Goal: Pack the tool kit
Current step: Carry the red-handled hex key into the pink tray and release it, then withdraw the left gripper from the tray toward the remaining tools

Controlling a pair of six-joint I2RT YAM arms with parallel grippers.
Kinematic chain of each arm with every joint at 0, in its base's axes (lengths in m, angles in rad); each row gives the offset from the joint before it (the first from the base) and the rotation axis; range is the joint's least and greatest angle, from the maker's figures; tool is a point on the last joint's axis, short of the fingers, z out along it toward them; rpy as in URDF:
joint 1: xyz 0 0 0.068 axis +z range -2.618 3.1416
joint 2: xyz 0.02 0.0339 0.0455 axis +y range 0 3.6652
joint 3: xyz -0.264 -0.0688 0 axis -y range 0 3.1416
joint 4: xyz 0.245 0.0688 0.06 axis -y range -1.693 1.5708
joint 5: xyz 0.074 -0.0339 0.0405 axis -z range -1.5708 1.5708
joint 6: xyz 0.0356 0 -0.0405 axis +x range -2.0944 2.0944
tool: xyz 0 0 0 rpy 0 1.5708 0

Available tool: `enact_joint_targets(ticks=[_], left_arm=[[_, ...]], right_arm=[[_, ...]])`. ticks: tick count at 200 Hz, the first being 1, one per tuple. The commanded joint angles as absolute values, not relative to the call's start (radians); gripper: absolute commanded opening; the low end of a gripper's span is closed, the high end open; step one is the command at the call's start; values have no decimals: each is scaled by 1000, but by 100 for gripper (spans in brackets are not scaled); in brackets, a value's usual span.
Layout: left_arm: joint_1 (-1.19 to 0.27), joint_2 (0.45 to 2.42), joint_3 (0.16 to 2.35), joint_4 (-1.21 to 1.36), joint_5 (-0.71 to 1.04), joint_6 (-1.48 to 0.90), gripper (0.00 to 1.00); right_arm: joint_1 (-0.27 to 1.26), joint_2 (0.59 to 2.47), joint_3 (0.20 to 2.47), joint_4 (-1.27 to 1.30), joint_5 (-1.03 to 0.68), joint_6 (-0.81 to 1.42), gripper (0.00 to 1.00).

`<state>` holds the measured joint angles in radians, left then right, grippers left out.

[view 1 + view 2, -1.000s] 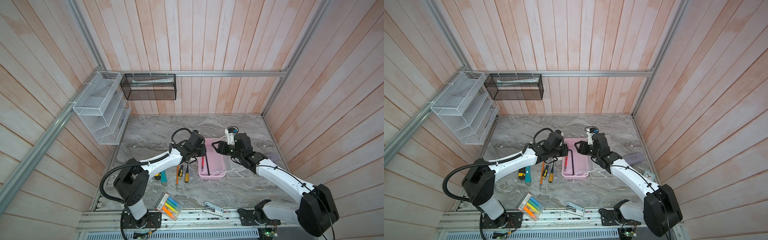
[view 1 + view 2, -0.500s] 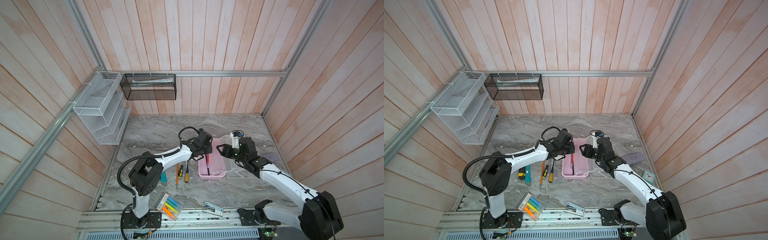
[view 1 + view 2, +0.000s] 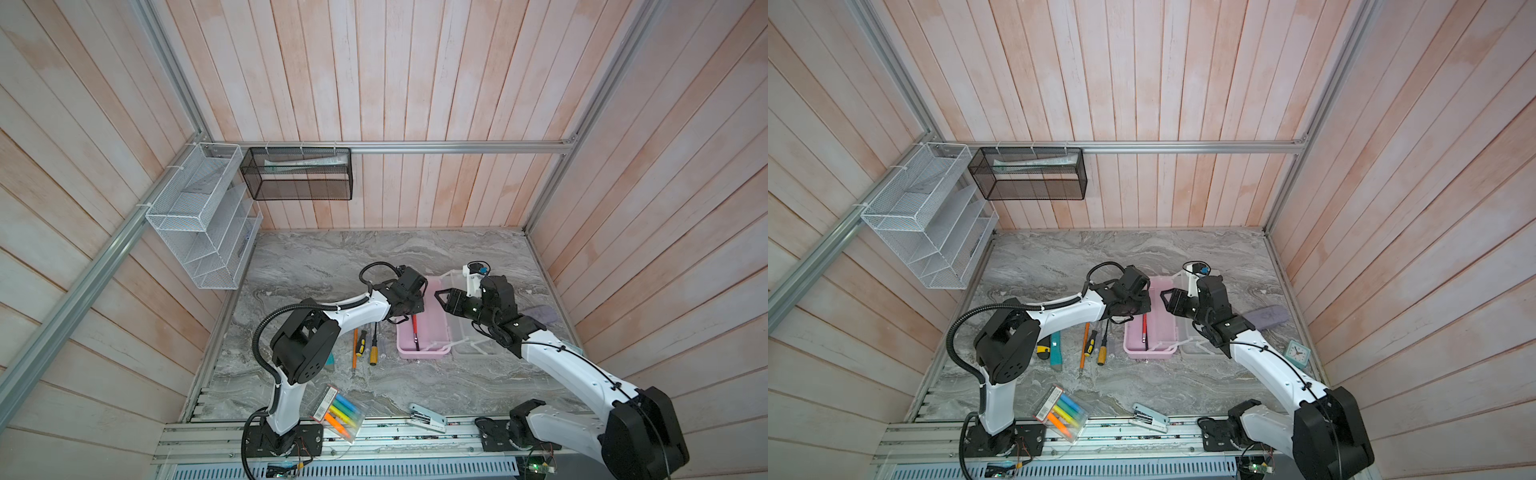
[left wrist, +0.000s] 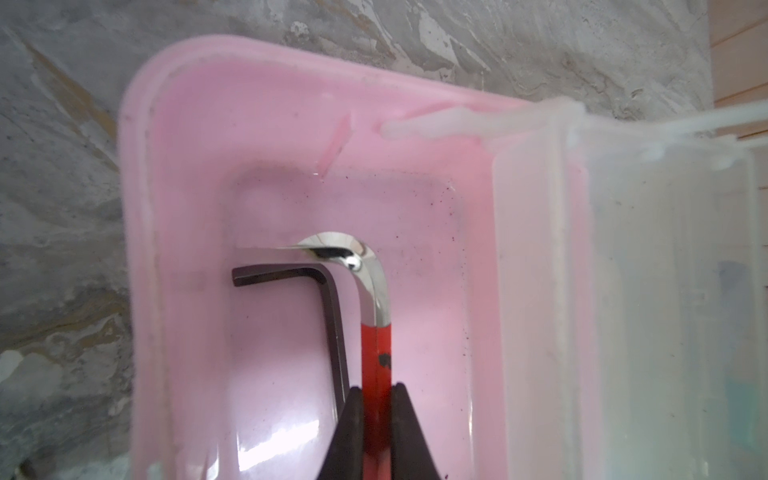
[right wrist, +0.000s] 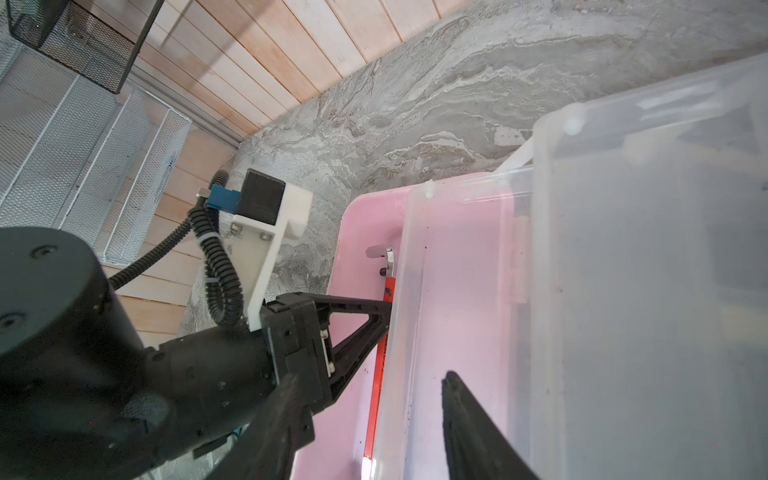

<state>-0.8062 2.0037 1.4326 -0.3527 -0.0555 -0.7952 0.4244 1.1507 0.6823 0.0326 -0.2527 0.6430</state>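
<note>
The pale pink tool kit box (image 3: 419, 354) (image 3: 1148, 352) stands open on the marble, its translucent lid (image 3: 473, 345) (image 5: 623, 249) folded out to the right. My left gripper (image 4: 376, 390) (image 3: 412, 312) reaches into the box, shut on a red-sleeved hex key (image 4: 376, 345) (image 3: 1144, 328) that lies along the floor beside a black hex key (image 4: 332, 316). My right gripper (image 5: 371, 376) (image 3: 442, 299) hovers open over the box's right edge, straddling the clear rim. Three screwdrivers (image 3: 363, 345) lie left of the box. A teal utility knife (image 3: 1054, 349) and a yellow one (image 3: 1041, 351) lie further left.
A clear pack of highlighters (image 3: 338, 411) and a white stapler (image 3: 428, 417) sit at the front edge. A small clock (image 3: 1298, 353) and a grey-purple block (image 3: 1266, 318) lie right of the lid. A white wire rack (image 3: 199, 216) and a black mesh basket (image 3: 297, 178) hang on the walls.
My left gripper has shifted right over the box and brought the red hex key down inside it. My right gripper has drifted slightly right and stays open.
</note>
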Motion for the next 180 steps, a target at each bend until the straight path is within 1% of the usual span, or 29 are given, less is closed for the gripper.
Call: enact_joint_targets(ticks=[1, 14, 49, 78, 99, 119, 136, 155, 180], left_arm=[[-812, 2014, 1467, -344, -53, -808, 24], [-810, 2010, 1468, -351, -63, -811, 29], [-807, 1966, 1465, -350, -79, -776, 31], [-805, 1875, 1443, -334, -118, -693, 40], [-802, 1795, 1409, -335, -152, -628, 44], [-787, 1712, 1350, -377, -189, -595, 45], [-753, 1621, 1246, -400, -190, -599, 45], [-704, 1512, 1111, -408, -180, -617, 44], [-675, 1404, 990, -437, -194, -624, 42]], right_arm=[[420, 1138, 668, 55, -262, 632, 54], [419, 1138, 668, 54, -262, 632, 54], [419, 1134, 677, 38, -262, 626, 54], [419, 1127, 700, 10, -265, 596, 54], [419, 1124, 725, -8, -264, 575, 55], [422, 1119, 752, -30, -262, 555, 55], [440, 1113, 777, -59, -243, 542, 55], [498, 1115, 815, -102, -181, 524, 55], [581, 1138, 852, -138, -116, 514, 55]])
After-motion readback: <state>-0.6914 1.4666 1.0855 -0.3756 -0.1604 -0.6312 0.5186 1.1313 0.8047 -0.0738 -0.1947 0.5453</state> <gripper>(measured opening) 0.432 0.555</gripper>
